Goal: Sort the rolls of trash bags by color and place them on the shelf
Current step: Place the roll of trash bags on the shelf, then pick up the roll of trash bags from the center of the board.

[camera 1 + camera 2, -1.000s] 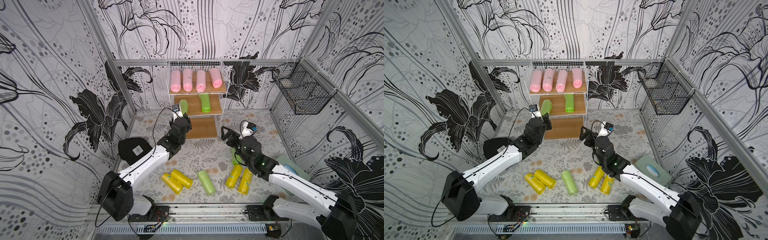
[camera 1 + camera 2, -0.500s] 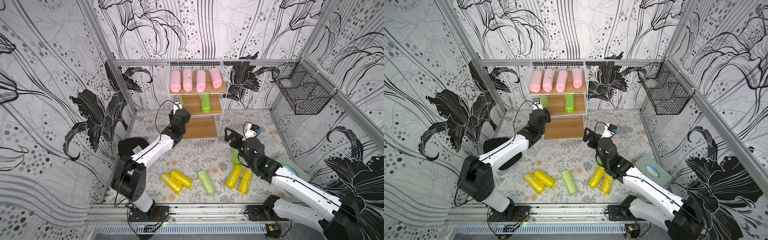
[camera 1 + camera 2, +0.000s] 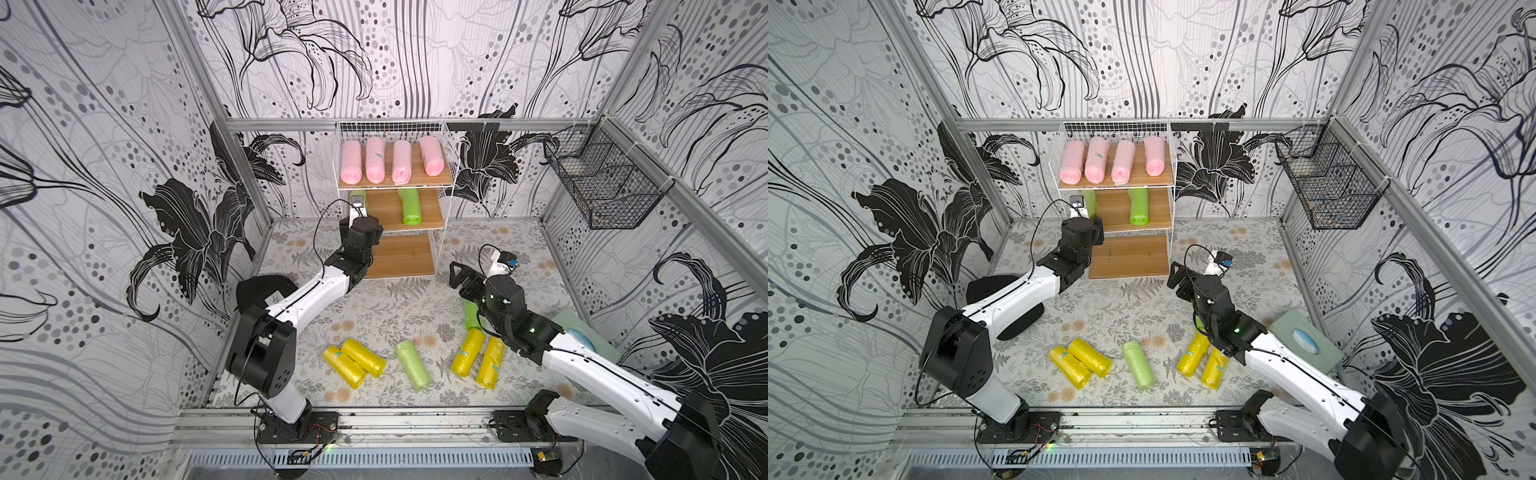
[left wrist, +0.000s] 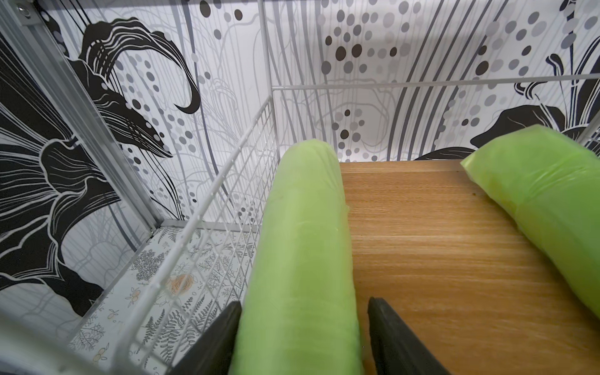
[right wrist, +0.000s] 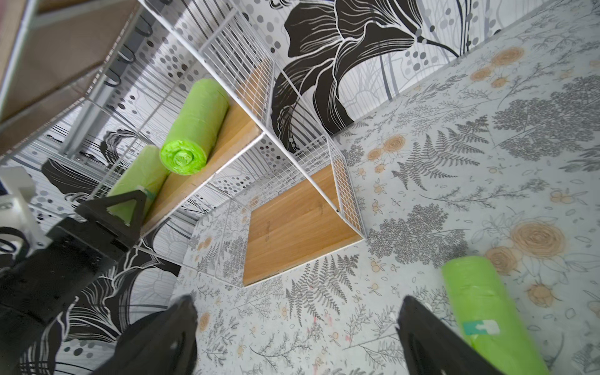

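Note:
The shelf (image 3: 403, 255) stands at the back wall, with several pink rolls (image 3: 376, 160) on its top board. One light green roll (image 3: 410, 205) lies on the middle board. A second green roll (image 4: 302, 243) lies at that board's left end, between the fingers of my left gripper (image 4: 305, 302). The jaws are open, and there is a gap beside one finger. My right gripper (image 3: 462, 277) hangs open over the floor, empty, beside a green roll (image 5: 487, 311). Another green roll (image 3: 412, 365) and two pairs of yellow rolls (image 3: 353, 361) (image 3: 478, 357) lie near the front.
A black wire basket (image 3: 602, 187) hangs on the right wall. A pale green box (image 3: 582, 336) sits by the right arm, and a black object (image 3: 262, 289) lies under the left arm. The shelf's white wire side (image 4: 207, 233) runs close to my left gripper.
My left arm reached into the middle shelf level with the green roll, and its jaws have opened around it. The right gripper drifted slightly towards the front right.

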